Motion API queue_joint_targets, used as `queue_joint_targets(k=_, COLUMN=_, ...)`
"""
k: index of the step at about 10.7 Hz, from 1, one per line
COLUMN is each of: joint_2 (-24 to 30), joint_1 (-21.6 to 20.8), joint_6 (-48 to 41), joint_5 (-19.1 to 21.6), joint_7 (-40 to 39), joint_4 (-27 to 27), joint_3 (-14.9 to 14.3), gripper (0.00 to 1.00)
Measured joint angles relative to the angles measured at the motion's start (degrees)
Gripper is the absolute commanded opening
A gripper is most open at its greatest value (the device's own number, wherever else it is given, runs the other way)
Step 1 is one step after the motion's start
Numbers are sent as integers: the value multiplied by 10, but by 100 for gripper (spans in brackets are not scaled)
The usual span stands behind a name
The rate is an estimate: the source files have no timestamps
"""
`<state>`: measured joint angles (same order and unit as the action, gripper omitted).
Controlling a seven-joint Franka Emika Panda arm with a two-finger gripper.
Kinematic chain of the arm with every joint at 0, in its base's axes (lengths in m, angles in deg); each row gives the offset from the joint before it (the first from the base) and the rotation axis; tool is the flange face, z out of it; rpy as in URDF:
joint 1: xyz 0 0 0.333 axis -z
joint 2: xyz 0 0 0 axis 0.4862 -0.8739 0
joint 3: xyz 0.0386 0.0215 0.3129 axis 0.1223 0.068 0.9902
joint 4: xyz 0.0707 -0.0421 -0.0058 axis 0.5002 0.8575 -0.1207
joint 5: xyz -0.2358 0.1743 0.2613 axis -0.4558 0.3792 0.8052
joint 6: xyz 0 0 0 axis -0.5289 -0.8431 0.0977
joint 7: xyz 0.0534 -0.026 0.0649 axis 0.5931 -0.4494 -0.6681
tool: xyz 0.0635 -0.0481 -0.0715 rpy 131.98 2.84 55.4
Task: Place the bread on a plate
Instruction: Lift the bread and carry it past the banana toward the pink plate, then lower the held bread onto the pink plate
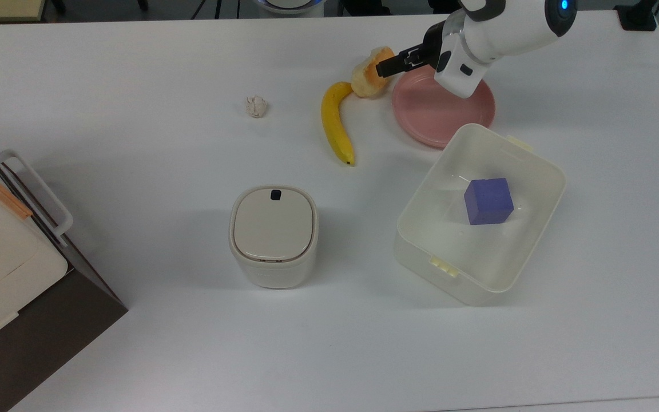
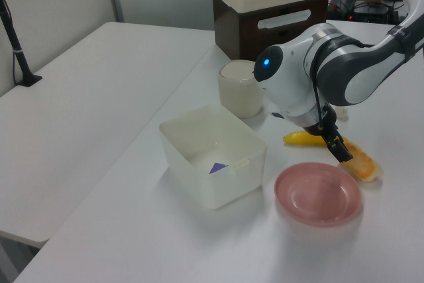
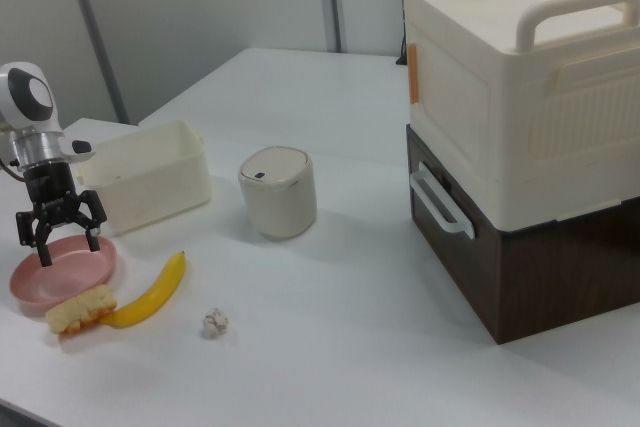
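Just under the jaws, on the bench (image 1: 135, 143) and not on the plate (image 1: 449, 109): the bread (image 1: 368, 74), lying on its side, hard by the plate's rim on the side away from the arm, one end against or just beside the stem end of the banana (image 1: 334, 123) (cannot tell which). Spread wide and empty, as seen from the right view, hanging a little above the bun with nothing between the fingers.

Judged as a placing step not yet good: nothing on the plate, bread beside the rim rather than inside it.

Next move, as a judgement: drop straight down, straddle the bun across its short width, close gently (soft crust, easily crushed or rolled), lift clear of the rim. Then carry toward the arm's side until well over the plate's middle, lower close to the surface, and only then open. Mind the banana just beyond the jaws; a wide approach could nudge it.
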<state>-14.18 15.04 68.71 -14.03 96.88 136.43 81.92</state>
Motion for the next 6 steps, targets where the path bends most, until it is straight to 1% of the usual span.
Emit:
queue_joint_targets(k=4, joint_2=1, joint_1=0, joint_6=-1, joint_5=0, joint_7=0, joint_4=2, joint_3=0, gripper=100)
queue_joint_targets(k=6, joint_2=0, joint_1=-2, joint_6=-2, joint_5=-15, joint_7=10, joint_4=20, joint_3=0, gripper=100)
